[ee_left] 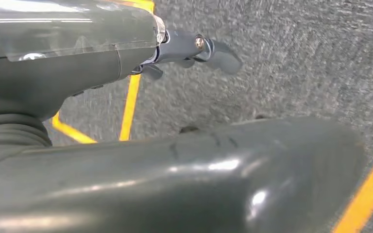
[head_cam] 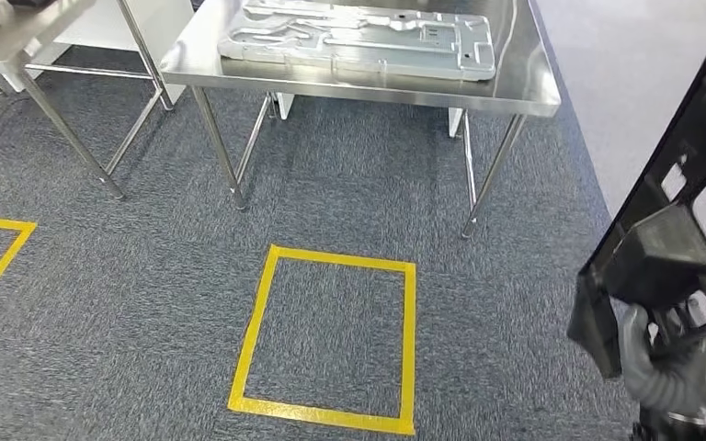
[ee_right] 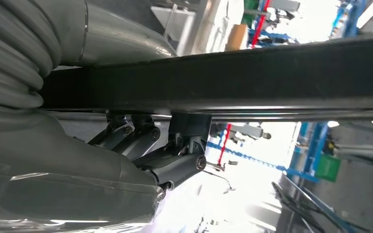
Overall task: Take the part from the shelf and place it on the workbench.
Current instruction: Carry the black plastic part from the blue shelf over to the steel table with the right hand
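The black frame-shaped part (head_cam: 689,184) stands upright at the right edge of the head view, and my right hand (head_cam: 671,367) grips its lower end from below. In the right wrist view the part (ee_right: 252,77) is a dark bar across the picture with my fingers (ee_right: 175,165) curled around it. The steel workbench (head_cam: 519,73) stands ahead across the carpet, well away from the held part. My left hand (ee_left: 77,63) hangs over the carpet, its fingers (ee_left: 209,48) stretched out and holding nothing.
A large silver pressed plate (head_cam: 358,37) lies on the workbench and covers most of its top. A second steel table (head_cam: 9,46) stands at the far left. A yellow tape square (head_cam: 331,340) marks the carpet before the workbench.
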`<state>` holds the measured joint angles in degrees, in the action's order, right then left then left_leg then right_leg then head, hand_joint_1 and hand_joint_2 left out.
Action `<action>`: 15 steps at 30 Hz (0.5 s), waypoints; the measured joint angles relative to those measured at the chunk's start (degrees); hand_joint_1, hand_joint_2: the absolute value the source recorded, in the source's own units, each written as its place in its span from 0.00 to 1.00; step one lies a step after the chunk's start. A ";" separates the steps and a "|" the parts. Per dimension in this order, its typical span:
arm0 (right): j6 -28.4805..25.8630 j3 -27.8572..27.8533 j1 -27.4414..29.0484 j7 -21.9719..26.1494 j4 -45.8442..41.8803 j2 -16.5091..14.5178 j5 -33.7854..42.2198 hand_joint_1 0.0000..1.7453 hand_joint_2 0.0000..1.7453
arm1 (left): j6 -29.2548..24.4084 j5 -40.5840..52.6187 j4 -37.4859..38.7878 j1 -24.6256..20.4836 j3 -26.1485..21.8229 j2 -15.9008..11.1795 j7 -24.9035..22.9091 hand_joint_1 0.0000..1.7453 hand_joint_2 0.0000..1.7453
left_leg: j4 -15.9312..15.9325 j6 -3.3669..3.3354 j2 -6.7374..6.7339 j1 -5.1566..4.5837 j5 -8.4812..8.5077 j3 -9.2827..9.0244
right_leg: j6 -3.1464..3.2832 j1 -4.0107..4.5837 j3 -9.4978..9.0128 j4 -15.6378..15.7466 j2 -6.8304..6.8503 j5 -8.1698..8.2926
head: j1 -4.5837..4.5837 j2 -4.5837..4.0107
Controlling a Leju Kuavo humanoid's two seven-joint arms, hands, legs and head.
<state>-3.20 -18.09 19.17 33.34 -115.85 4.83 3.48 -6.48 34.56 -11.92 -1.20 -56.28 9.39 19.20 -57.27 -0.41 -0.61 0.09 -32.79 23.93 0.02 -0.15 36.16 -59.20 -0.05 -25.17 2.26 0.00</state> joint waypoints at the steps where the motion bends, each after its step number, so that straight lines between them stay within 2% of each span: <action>1: -0.80 0.99 -0.98 -0.21 0.32 0.37 -0.39 1.00 1.00 | 0.06 0.04 0.01 -0.09 -0.07 -0.01 -0.03 0.00 0.00 | -1.63 0.24 0.05 -0.01 0.26 0.27 | 0.39 -0.15 -0.77 0.37 -0.16 -0.28 | 0.02 0.00; 2: -1.50 1.91 -2.03 -0.49 0.64 0.60 -0.88 1.00 1.00 | 0.12 0.11 0.01 -0.19 -0.14 -0.02 -0.10 0.00 0.00 | -4.16 0.46 0.13 0.02 0.08 1.45 | 0.75 -0.30 -1.56 0.60 -0.22 -0.67 | 0.03 0.00; 3: -2.17 2.84 -2.96 -0.79 0.98 0.74 -1.45 1.00 1.00 | 0.17 0.18 0.01 -0.26 -0.21 -0.03 -0.21 0.00 0.00 | -7.58 0.64 0.22 0.09 -0.62 3.45 | 0.99 -0.34 -2.21 0.79 -0.26 -1.08 | 0.07 0.00; 5: -3.04 4.40 -4.43 -1.30 1.56 0.93 -2.28 1.00 1.00 | 0.24 0.29 0.01 -0.29 -0.30 -0.02 -0.44 0.00 0.00 | -14.29 0.98 0.26 0.14 -3.47 8.46 | 1.28 -0.29 -3.33 0.82 -0.35 -2.11 | 0.12 0.00; 6: -3.32 5.04 -4.84 -1.53 1.84 1.00 -2.57 1.00 1.00 | 0.26 0.33 0.01 -0.23 -0.34 -0.01 -0.58 0.00 0.00 | -16.06 1.05 0.26 0.14 -4.80 10.53 | 1.30 -0.24 -3.99 0.81 -0.42 -2.69 | 0.13 0.00; 7: -3.55 5.55 -5.08 -1.72 2.07 1.05 -2.81 1.00 1.00 | 0.27 0.38 0.01 -0.12 -0.38 -0.01 -0.74 0.00 0.00 | -16.25 1.01 0.26 0.13 -5.26 11.91 | 1.30 -0.18 -4.78 0.81 -0.49 -3.34 | 0.12 0.00; 8: -3.82 5.99 -5.22 -1.91 2.30 1.08 -3.05 1.00 1.00 | 0.27 0.43 0.01 0.01 -0.43 -0.01 -0.89 0.00 0.00 | -14.77 0.86 0.26 0.11 -4.45 12.53 | 1.25 -0.11 -5.71 0.81 -0.54 -4.02 | 0.12 0.00; 9: -4.06 6.36 -5.28 -2.11 2.49 1.09 -3.30 1.00 1.00 | 0.26 0.47 0.01 0.13 -0.49 -0.01 -1.02 0.00 0.00 | -11.90 0.54 0.27 0.02 -2.17 12.50 | 1.19 -0.03 -6.64 0.83 -0.54 -4.72 | 0.12 0.00; 10: -4.27 6.70 -5.33 -2.33 2.67 1.09 -3.58 1.00 1.00 | 0.24 0.51 0.01 0.27 -0.59 -0.02 -1.15 0.00 0.00 | -8.49 0.10 0.27 -0.13 1.32 12.26 | 1.11 0.04 -7.50 0.86 -0.53 -5.40 | 0.12 0.00; 11: -4.41 7.04 -5.38 -2.56 2.85 1.09 -3.88 1.00 1.00 | 0.19 0.52 0.01 0.34 -0.71 -0.03 -1.27 0.00 0.00 | -5.66 -0.28 0.32 -0.33 3.97 12.03 | 0.92 0.11 -8.21 0.89 -0.58 -6.01 | 0.12 0.00; 12: -4.47 7.34 -5.44 -2.79 2.99 1.09 -4.18 1.00 1.00 | 0.14 0.53 0.01 0.33 -0.80 -0.03 -1.41 0.00 0.00 | -3.81 -0.62 0.35 -0.53 5.87 11.75 | 0.63 0.14 -8.67 1.01 -0.63 -6.53 | 0.13 0.00; 13: -4.55 7.65 -5.45 -2.99 3.15 1.09 -4.48 1.00 1.00 | 0.08 0.53 0.01 0.31 -0.88 -0.02 -1.54 0.00 0.00 | -2.80 -0.95 0.41 -0.68 6.70 11.60 | 0.26 0.14 -9.10 0.93 -0.70 -6.75 | 0.13 0.00; 15: -4.71 8.21 -5.48 -3.28 3.34 1.08 -5.24 1.00 1.00 | -0.02 0.53 0.01 0.17 -0.93 0.10 -1.66 0.00 0.00 | -1.89 -1.61 0.48 -0.68 6.19 10.46 | -0.55 0.09 -9.71 0.62 -0.71 -6.66 | 0.14 0.00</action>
<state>-7.91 -9.88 13.68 30.06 -112.50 5.91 -1.76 -6.50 35.09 -11.91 -1.03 -57.21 9.49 17.54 -59.17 -2.02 -0.13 -0.59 -26.59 34.38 -0.53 -0.06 26.45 -58.58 -0.76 -31.83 2.40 0.00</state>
